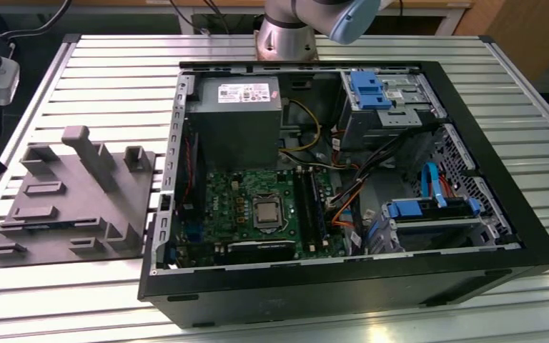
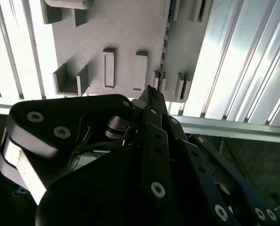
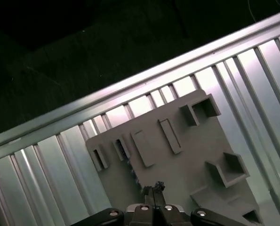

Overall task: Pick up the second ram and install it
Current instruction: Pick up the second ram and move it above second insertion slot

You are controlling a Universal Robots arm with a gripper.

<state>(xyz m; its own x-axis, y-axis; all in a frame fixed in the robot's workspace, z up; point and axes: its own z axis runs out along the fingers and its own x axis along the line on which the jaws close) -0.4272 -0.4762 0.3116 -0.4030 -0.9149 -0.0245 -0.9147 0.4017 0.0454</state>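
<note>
Gripper (image 3: 154, 188), fingertips together, hovers over grey tray (image 3: 187, 155) holding edge-on second ram (image 2: 167, 37).

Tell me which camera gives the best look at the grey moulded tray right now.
The exterior view: the whole grey tray lies on the slatted table, at the exterior view's left of the computer case. Both wrist views show parts of its ridged top, cut off at the picture edges, beyond the gripper.
</note>
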